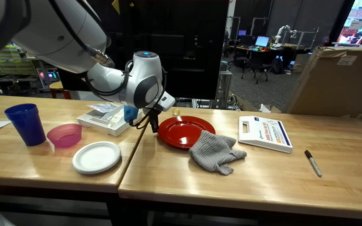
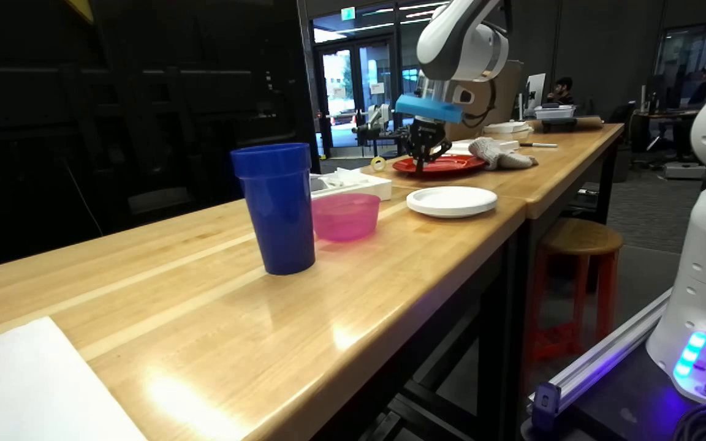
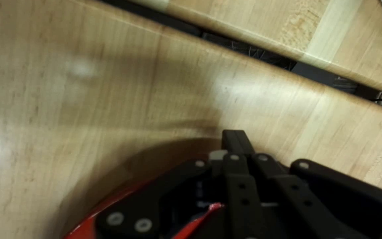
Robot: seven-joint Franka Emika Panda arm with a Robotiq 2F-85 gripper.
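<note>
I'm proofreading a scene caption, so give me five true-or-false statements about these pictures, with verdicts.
1. The fingers are shut near the red plate's rim. True.
2. The blue cup lies on its side. False: it stands upright.
3. The pink bowl stands between the blue cup and white plates. True.
4. The marker lies on the red plate. False: it lies on the table.
5. The first aid kit stands on edge. False: it lies flat.

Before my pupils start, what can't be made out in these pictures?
Rim of the red plate: partly hidden by the gray cloth in an exterior view.
Whether the jaws touch the red plate: they hide this in the wrist view.
White sheet: cut off by the left edge in both exterior views.
First aid kit: fine print too small in an exterior view.
</note>
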